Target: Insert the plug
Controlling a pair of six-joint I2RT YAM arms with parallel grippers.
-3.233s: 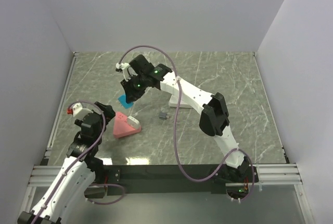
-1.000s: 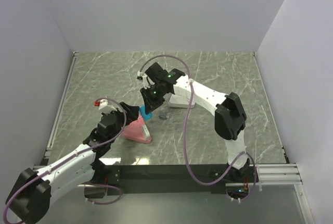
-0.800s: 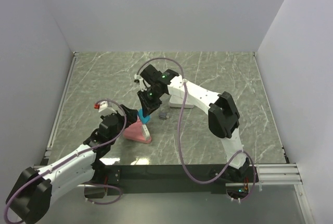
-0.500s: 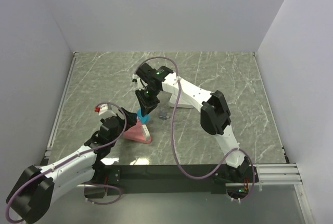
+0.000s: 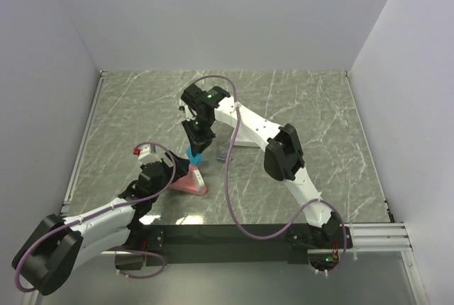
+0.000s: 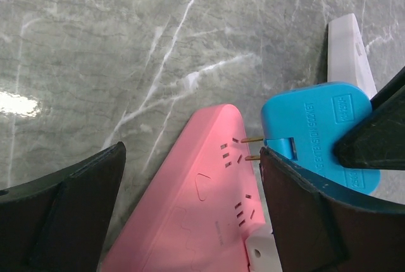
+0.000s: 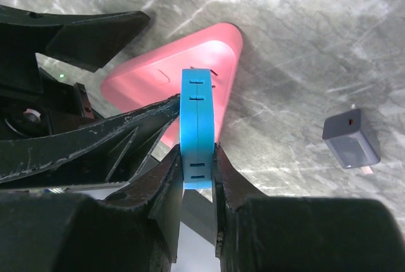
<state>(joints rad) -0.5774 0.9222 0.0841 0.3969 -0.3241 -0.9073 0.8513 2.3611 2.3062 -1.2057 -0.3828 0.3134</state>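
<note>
we are pinching the blue plug [image 6: 316, 129] in the right claw [image 7: 197, 158], its brass prongs [image 6: 253, 148] pointing at the slots of the pink power strip [image 6: 202, 215] on the bench [image 5: 319, 120]. the left claw [image 6: 190, 152] is sitting spread astride the strip. we are judging it best to square the prongs to one slot pair, brace the strip, then push straight.

The desk [image 5: 312, 106] is grey-green marble with pale veins, and lamp glare shines on its near part. A small grey charger cube [image 7: 351, 138] with a red mark lies flat on it near the middle. A white wedge-shaped piece [image 6: 347, 50] lies further back. Plain white walls [image 5: 213, 14] enclose three sides, and a metal rail [image 5: 376, 234] runs along the near edge.
</note>
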